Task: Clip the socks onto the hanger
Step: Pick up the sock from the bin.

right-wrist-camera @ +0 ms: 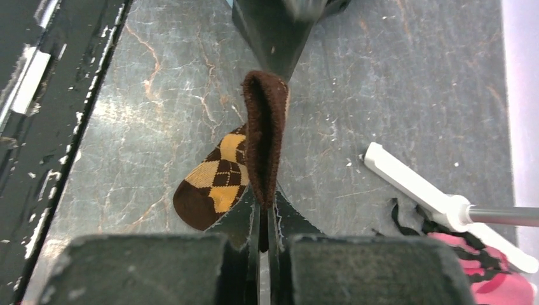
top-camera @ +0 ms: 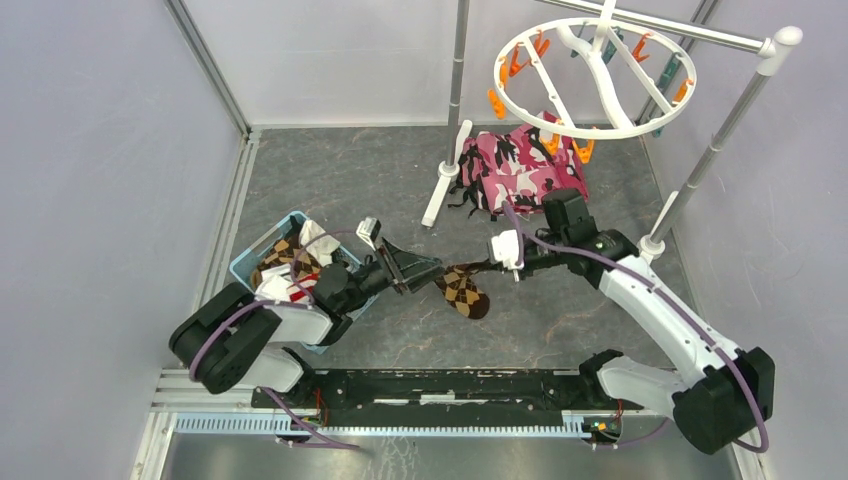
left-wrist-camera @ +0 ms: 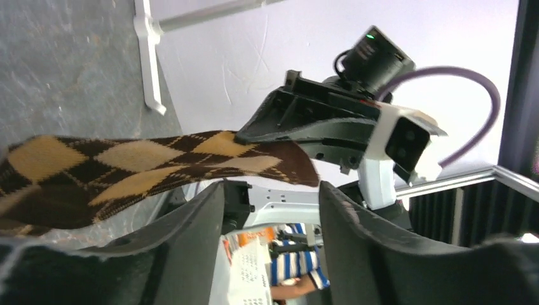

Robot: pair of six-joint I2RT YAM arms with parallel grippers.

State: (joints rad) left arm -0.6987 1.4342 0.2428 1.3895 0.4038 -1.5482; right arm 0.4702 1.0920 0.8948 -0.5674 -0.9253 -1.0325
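Note:
A brown-and-tan argyle sock [top-camera: 464,292] hangs in the middle of the floor, its toe trailing on the ground. My right gripper [top-camera: 483,266] is shut on the sock's dark brown cuff [right-wrist-camera: 266,127], which is pinched flat between its fingers [right-wrist-camera: 264,213]. My left gripper [top-camera: 428,268] is just left of the sock and open. In the left wrist view the sock [left-wrist-camera: 146,162] stretches across past the fingertips, with nothing between the fingers [left-wrist-camera: 356,235]. The white round hanger [top-camera: 594,78], with orange and teal clips, hangs at the back right. More socks [top-camera: 290,255] lie in the basket.
A blue basket [top-camera: 246,262] stands at the left beside my left arm. A pink camouflage cloth [top-camera: 520,168] lies under the hanger. A silver rail [top-camera: 700,38] on white-capped poles spans the back, with one white foot [right-wrist-camera: 407,181] near the sock.

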